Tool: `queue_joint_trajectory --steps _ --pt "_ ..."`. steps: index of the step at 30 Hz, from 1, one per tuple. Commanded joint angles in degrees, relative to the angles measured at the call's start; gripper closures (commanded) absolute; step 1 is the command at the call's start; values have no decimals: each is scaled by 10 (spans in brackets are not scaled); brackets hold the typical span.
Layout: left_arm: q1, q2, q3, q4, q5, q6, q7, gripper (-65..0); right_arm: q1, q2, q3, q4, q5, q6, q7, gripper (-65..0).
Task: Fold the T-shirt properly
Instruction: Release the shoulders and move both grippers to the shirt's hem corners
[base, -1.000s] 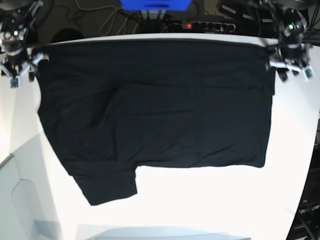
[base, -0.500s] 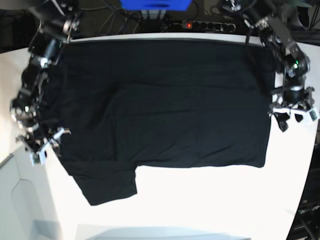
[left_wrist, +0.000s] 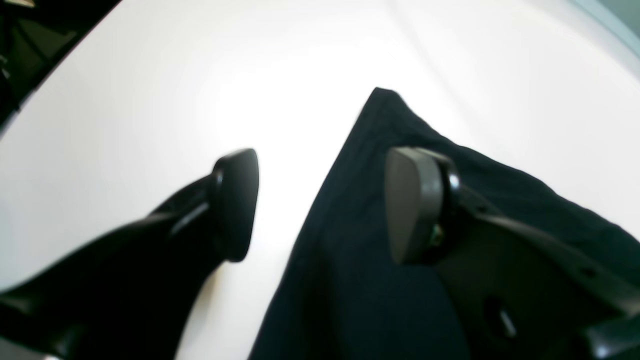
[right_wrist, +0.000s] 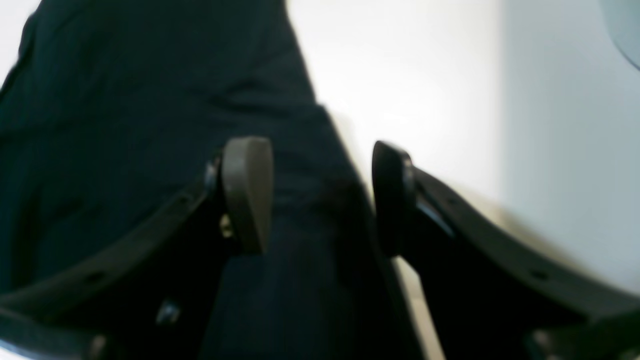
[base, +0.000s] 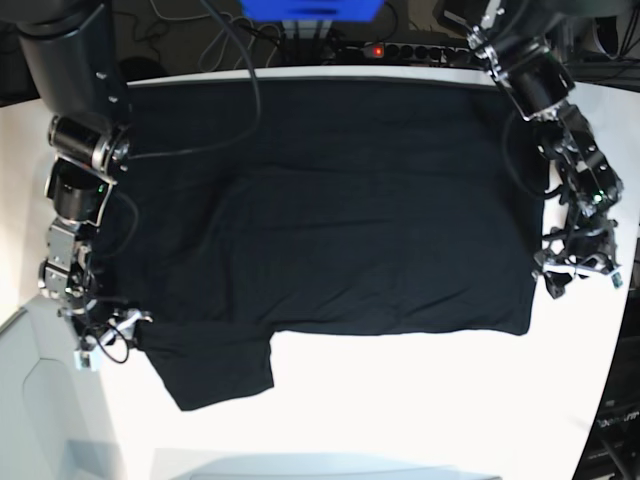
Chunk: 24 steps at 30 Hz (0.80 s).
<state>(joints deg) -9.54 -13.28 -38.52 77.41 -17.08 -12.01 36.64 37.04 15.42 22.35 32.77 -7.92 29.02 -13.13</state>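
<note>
Black cotton everywhere on my feed right now: the big plain black short-sleeved T-shirt (base: 320, 220) is spread flat across the white desk (base: 420, 400), covering most of the far half, with one sleeve (base: 215, 370) sticking out toward the near edge on the base view's left. My left end effector (left_wrist: 320, 200) sits at the shirt's side edge near its lower corner, jaws spread apart, one pad (left_wrist: 415, 200) over the fabric and the other over bare desk, so the hem runs between them but nothing is pinched. My right end effector (right_wrist: 320, 195) is down by the sleeve side, also spread wide, straddling the cloth edge; that wrist view is blurry, so I can't tell if the pads actually touch the fabric. Behind the desk I can see a black power strip (base: 405, 50) with a red light and something blue (base: 310, 10).
</note>
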Motion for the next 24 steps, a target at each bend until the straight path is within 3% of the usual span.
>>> queue_joint_trajectory --steps 1,13,18,21,24 --pt "-24 -12 0 -2 -4 0 -13 -388 20 13 1 4 6 -14 23 -326" --pt "-107 -48 2 -141 -4 -3 -31 -388 16 12 0 -99 3 -34 95 -326" --pt "-127 -85 97 -212 -4 1 -101 -388 12 12 0 -106 3 -34 98 -316" --pt "-146 -92 147 -266 -4 1 -150 -387 8 12 -15 -105 3 -34 98 -253" --pt "-172 -92 166 -339 -4 1 -187 -387 7 12 -60 -106 3 -34 98 -133"
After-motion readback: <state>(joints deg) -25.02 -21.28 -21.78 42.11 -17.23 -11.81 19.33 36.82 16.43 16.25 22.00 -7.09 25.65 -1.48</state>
